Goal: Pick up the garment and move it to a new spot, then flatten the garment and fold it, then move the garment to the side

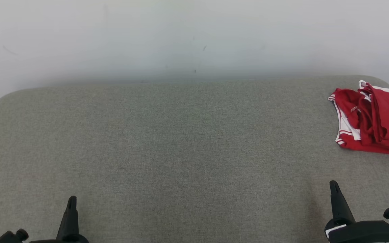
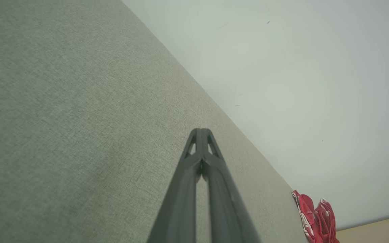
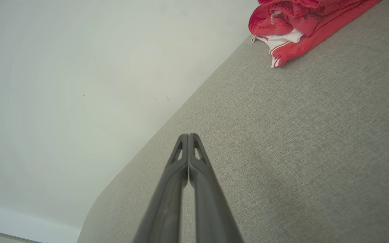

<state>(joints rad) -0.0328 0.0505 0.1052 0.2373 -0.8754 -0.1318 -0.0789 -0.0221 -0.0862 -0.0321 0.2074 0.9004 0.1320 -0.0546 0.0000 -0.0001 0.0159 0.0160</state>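
Grey woven fabric covers the worktop [image 1: 181,152], which runs across the whole head view and butts against a plain white wall [image 1: 181,33] along its far edge. At the far left the worktop's corner curves round, with a sliver of wall beside it.

At the lower left the left pincer [image 1: 72,200] hangs near the front edge, its two dark fingers pressed together into one thin point and holding nothing. In the left wrist view the tips meet with no gap.

From there the middle of the worktop is one broad bare stretch of cloth, flat and unwrinkled, reaching from the front edge back to the wall.

At the lower right the right pincer [image 1: 333,185] also sits near the front edge, fingers pressed together and pinching nothing. The right wrist view shows the tips touching.

The garment [image 1: 377,125] lies at the far right, close to the rounded far corner and well apart from both pincers. It is red with white trim, bunched in loose folds, and it runs past the right side of the head view. In the left wrist view it sits near that end of the worktop, with a strip of beige floor [image 2: 383,229] just beyond.
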